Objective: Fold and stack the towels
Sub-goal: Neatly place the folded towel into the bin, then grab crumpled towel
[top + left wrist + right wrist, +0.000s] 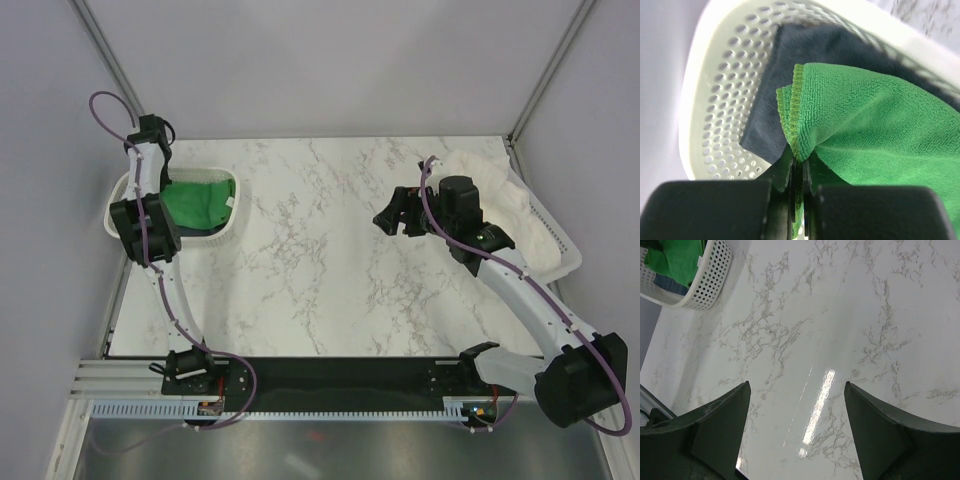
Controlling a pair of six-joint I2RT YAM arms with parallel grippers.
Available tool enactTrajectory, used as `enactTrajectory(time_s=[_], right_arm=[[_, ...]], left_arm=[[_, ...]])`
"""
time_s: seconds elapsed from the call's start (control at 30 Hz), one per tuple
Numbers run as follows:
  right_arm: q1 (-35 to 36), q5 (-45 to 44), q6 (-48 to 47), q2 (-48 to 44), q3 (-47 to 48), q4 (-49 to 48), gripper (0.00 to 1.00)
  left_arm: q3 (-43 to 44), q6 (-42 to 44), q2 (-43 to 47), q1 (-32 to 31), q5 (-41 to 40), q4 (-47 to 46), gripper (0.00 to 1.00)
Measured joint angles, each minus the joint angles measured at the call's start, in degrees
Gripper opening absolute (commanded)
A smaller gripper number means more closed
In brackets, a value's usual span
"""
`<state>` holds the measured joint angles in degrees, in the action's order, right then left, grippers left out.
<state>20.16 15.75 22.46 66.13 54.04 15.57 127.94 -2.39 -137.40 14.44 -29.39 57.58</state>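
A bright green towel (203,203) lies in the white perforated basket (232,222) at the table's left edge, on top of a dark navy towel (790,65). My left gripper (799,162) is down in that basket, shut on a folded edge of the green towel (875,125). In the right wrist view the green towel (677,257) and a strip of navy towel (671,286) show far off. A large white towel (500,205) is heaped in a second basket (562,262) at the right. My right gripper (398,216) hangs open over bare marble, holding nothing.
The marble tabletop (330,270) spreads between the two baskets. Grey walls close in the left, back and right sides. A black rail with the arm bases (330,385) runs along the near edge.
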Motion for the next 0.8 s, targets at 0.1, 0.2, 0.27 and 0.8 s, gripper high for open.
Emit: enactTrajectory(time_s=[0.1, 0.2, 0.27, 0.8], right_arm=[[0.0, -0.3, -0.1, 0.3, 0.0, 0.0, 0.84], [0.0, -0.5, -0.2, 0.3, 0.0, 0.1, 0.84], [0.0, -0.6, -0.2, 0.3, 0.0, 0.1, 0.84], [0.0, -5.8, 2.0, 0.5, 7.0, 2.6, 0.91]], left_arm=[[2.0, 0.0, -0.5, 0.4, 0.1, -0.4, 0.02], [2.7, 0.1, -0.8, 0.8, 0.5, -1.2, 0.1], [2.7, 0.2, -1.0, 0.9, 1.0, -1.2, 0.4], [0.5, -2.1, 5.2, -1.0, 1.4, -0.5, 0.99]])
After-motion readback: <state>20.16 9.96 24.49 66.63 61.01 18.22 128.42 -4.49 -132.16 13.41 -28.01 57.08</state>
